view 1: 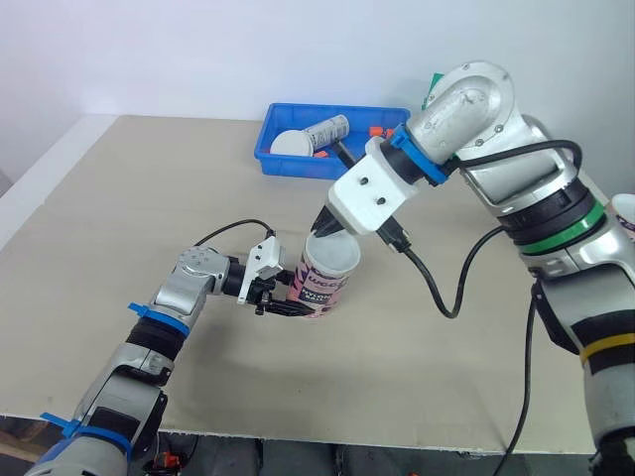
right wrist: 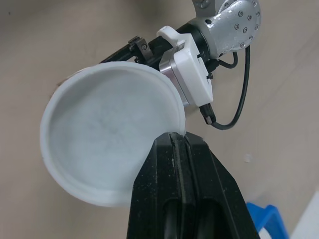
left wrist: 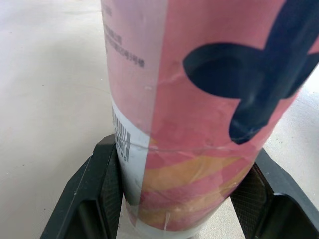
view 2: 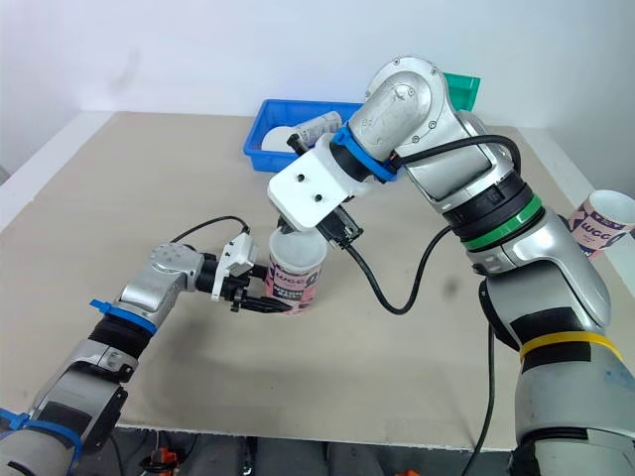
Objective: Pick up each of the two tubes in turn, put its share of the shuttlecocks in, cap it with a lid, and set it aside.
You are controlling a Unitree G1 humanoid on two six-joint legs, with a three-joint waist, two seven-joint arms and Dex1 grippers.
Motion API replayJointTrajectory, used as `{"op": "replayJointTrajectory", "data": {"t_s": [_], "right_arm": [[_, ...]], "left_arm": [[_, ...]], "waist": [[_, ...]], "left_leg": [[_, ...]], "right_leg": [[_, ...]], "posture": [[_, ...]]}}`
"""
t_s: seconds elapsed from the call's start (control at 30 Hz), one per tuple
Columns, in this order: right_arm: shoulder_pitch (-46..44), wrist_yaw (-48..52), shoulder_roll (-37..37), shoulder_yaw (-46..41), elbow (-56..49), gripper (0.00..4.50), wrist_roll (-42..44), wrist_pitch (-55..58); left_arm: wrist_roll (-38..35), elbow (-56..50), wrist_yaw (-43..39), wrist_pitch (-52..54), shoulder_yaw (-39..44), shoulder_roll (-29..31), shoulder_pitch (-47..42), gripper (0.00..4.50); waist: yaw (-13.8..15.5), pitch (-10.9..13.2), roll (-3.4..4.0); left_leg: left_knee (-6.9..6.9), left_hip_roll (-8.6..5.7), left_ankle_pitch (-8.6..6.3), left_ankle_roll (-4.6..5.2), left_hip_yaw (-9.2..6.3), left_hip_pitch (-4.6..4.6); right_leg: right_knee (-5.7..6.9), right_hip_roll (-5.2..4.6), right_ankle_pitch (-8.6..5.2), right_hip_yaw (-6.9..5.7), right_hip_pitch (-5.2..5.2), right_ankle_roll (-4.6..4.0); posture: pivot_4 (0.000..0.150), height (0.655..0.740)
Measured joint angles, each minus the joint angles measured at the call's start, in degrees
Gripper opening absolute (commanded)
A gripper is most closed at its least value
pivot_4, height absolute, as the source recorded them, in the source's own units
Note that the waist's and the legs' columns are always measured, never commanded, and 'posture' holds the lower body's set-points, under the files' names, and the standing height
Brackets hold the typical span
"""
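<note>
Left eye view: pink tube upright on table, clamped near its base by left gripper. Right gripper pinched shut on rim of white lid, over tube's top. Second tube at table's right edge.

Blue bin on beige table

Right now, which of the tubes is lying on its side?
The pale tube in the blue bin; the pink tube in the left claw and the second pink tube at the robot's far right both stand upright.
</note>
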Motion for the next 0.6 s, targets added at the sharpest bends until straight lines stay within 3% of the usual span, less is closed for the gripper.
{"op": "replayJointTrajectory", "data": {"t_s": [0.6], "right_arm": [[0.22,-0.03,0.09,-0.05,-0.08,0.08,-3.51,-5.40]], "left_arm": [[-1.36,-0.13,0.61,2.20,0.12,-0.13,0.18,2.63]], "waist": [[0.03,0.00,0.00]], "left_leg": [[0.00,0.00,0.00,0.00,0.00,0.00]], "right_leg": [[0.00,0.00,0.00,0.00,0.00,0.00]], "posture": [[0.150,0.7079]]}}
